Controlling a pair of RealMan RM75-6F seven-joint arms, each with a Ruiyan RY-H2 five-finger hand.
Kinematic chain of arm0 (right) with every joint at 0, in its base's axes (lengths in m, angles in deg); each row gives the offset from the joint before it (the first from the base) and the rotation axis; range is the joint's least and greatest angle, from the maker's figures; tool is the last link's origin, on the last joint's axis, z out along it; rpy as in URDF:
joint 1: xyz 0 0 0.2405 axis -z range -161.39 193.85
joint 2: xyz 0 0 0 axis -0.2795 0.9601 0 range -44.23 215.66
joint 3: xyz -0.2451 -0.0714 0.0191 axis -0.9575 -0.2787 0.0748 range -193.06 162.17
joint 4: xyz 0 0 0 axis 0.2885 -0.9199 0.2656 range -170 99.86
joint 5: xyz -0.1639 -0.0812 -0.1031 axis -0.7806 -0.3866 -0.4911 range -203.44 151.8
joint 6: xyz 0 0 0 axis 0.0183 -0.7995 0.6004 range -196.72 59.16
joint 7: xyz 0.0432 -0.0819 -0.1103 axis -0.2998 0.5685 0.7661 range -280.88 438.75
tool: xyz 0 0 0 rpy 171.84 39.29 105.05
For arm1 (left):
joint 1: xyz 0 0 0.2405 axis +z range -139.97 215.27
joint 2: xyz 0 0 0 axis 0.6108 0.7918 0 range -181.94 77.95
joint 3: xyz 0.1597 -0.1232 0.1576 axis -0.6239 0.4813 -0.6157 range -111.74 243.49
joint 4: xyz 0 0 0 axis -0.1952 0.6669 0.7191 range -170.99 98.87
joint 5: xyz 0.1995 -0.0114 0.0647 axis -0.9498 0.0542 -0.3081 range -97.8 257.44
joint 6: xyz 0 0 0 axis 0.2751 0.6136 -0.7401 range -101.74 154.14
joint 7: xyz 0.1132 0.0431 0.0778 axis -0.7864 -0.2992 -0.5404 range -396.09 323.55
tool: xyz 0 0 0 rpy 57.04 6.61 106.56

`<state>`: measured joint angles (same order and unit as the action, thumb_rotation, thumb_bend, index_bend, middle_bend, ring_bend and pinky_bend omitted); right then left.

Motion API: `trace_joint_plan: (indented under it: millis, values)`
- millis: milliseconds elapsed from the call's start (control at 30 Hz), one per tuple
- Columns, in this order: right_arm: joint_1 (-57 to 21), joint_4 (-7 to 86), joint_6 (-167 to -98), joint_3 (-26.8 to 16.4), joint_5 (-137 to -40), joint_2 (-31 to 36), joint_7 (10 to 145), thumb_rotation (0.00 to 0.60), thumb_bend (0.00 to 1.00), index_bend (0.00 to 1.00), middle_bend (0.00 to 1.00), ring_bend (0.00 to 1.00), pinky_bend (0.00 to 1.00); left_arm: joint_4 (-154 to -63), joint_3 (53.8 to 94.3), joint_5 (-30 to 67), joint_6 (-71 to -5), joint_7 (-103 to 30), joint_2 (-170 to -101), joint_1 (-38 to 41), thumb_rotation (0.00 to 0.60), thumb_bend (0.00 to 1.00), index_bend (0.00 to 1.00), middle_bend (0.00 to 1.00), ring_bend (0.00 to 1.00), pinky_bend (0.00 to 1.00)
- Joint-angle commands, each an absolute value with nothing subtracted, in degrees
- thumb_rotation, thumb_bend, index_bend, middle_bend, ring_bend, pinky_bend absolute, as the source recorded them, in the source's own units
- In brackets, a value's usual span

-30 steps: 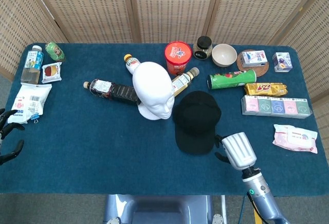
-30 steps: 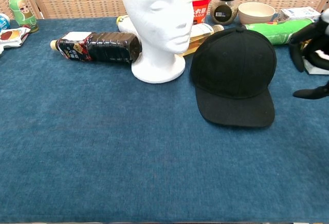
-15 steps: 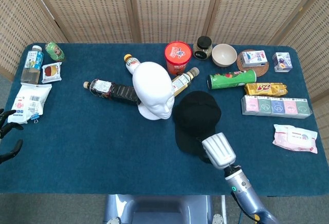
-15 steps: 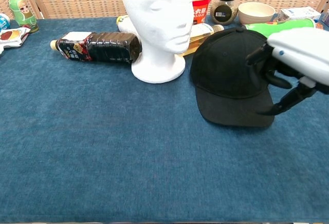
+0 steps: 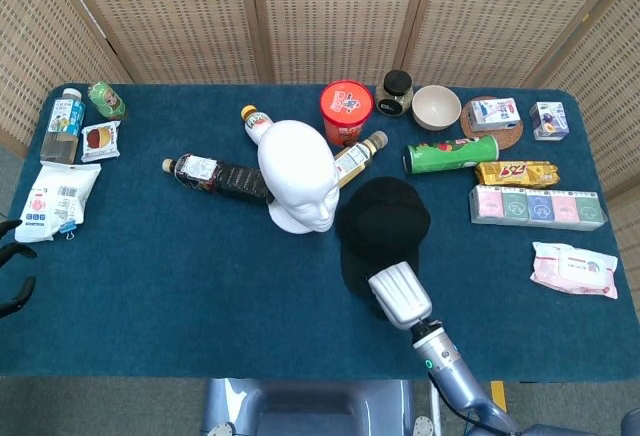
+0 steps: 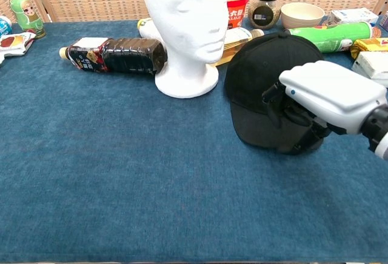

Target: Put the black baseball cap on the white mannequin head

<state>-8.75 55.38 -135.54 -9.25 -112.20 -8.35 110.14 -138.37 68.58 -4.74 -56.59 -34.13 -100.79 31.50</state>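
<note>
The white mannequin head [image 5: 297,186] stands upright mid-table, also seen in the chest view [image 6: 185,28]. Just to its right the black baseball cap [image 5: 383,218] lies flat on the blue cloth, brim toward the front edge. My right hand [image 5: 400,296] hovers over the brim [image 6: 254,128]; in the chest view the right hand [image 6: 324,97] has its dark fingers [image 6: 284,111] spread down onto the brim, with the thumb near the front rim. The cap lies flat on the cloth, not lifted. My left hand [image 5: 15,252] hangs off the table's left edge, fingers apart and empty.
A dark drink bottle [image 5: 218,176] lies left of the mannequin head and a yellow bottle [image 5: 358,159] behind the cap. A red tub [image 5: 346,111], jar [image 5: 395,92], bowl [image 5: 436,107], green can [image 5: 450,154] and boxes [image 5: 538,206] fill the back right. Snack packs [image 5: 58,196] sit far left.
My right hand has swept left from beside the cap's brim to over it, and its fingers have come down onto the brim. The cap has not moved, and my left hand has shifted slightly left.
</note>
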Motion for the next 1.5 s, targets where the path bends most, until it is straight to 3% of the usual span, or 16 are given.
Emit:
trace_joint_plan:
  millis: [33, 1500]
  values:
    - [-8.74, 54.29, -135.78, -9.60, -111.52, -9.02, 110.21, 0.600, 0.08, 0.64, 0.87, 0.99, 1.00, -138.19, 68.52, -4.74, -56.52, -33.95, -100.87, 31.51, 0.600, 0.38, 0.39, 0.16, 0.08, 0.14]
    - [-9.63, 41.97, -139.42, -9.59, -108.90, -15.60, 107.35, 0.600, 0.09, 0.64, 0.86, 0.99, 1.00, -137.42, 68.20, -5.06, -57.28, -33.12, -100.92, 32.24, 0.600, 0.38, 0.39, 0.16, 0.08, 0.14]
